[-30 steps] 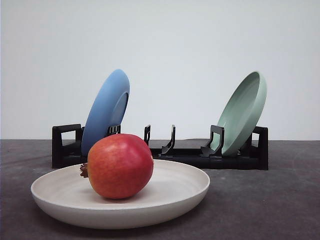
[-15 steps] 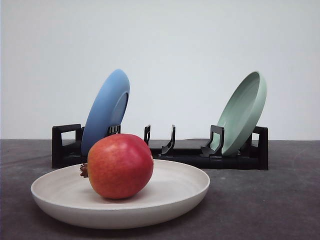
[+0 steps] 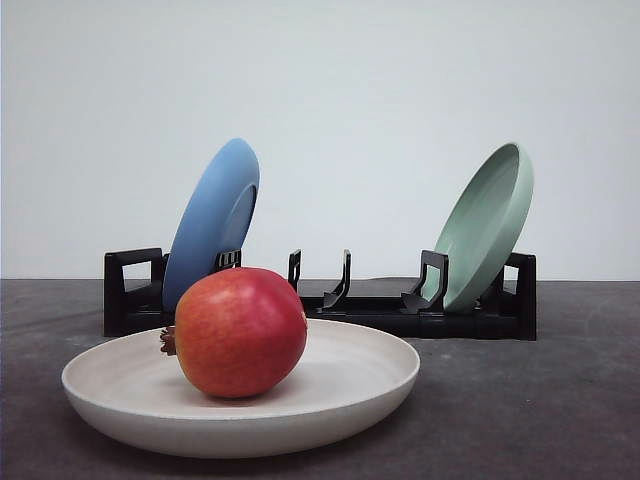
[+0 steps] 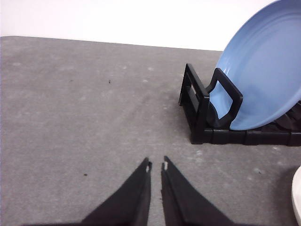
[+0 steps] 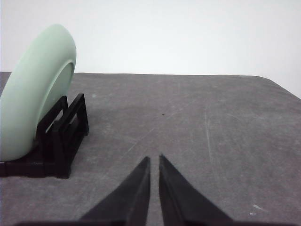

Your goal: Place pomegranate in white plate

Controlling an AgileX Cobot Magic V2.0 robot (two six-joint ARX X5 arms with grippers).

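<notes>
The pomegranate (image 3: 240,332), red with a yellowish blush and a brown crown pointing left, rests inside the white plate (image 3: 370,385), which lies flat on the dark table near the front. A sliver of the white plate's rim (image 4: 297,194) shows at the edge of the left wrist view. My left gripper (image 4: 156,165) is shut over bare table, away from the fruit, with nothing between its fingers. My right gripper (image 5: 154,159) is also shut and holds nothing, over bare table beside the rack's green-plate end.
A black dish rack (image 3: 380,315) stands behind the white plate. A blue plate (image 3: 212,222) leans in its left slots and a pale green plate (image 3: 488,225) in its right. The rack shows beside each gripper (image 4: 207,117) (image 5: 66,136).
</notes>
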